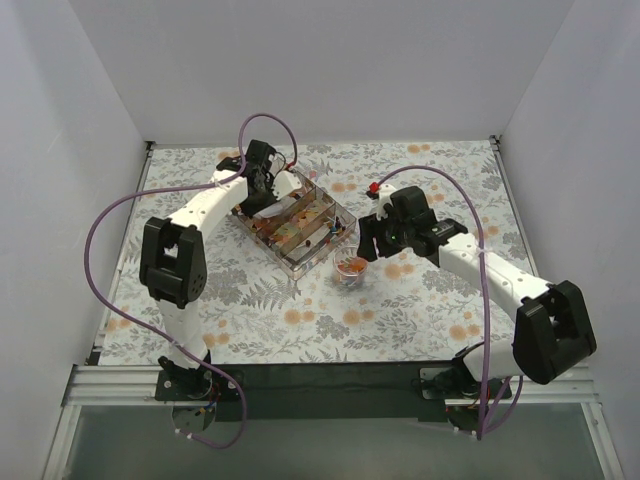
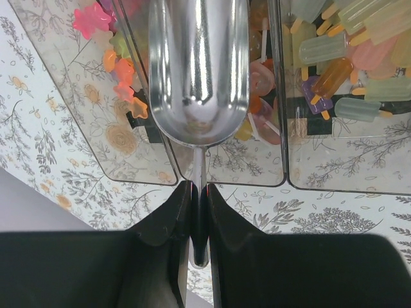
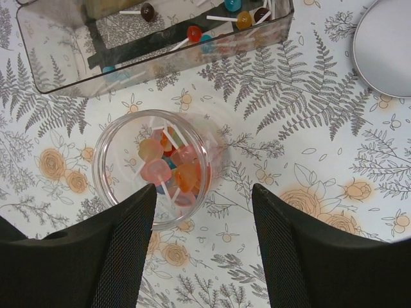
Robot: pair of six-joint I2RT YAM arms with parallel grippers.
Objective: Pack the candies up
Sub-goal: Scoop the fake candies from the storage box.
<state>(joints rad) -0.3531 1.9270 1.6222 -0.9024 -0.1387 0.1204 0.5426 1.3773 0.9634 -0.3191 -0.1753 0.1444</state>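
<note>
The candies lie sorted in a clear compartment box [image 1: 300, 258]: star shapes [image 2: 119, 61], lollipops [image 2: 260, 90] and ice-lolly shapes [image 2: 347, 58]. My left gripper [image 2: 199, 192] is shut on the thin handle of a metal scoop [image 2: 199, 70]. The scoop's bowl is empty and hangs over the middle compartment. A small clear cup [image 3: 103, 160] stands in front of the box with several lollipop candies [image 3: 176, 173] inside. My right gripper [image 3: 204, 205] is open just above and to the right of the cup, its left finger over the cup's rim, holding nothing.
The flower-print tablecloth [image 1: 420, 310] covers the whole table. A round grey disc [image 3: 385, 45] lies on the cloth to the right of the box. White walls close the back and sides. Both arm bases sit at the near edge.
</note>
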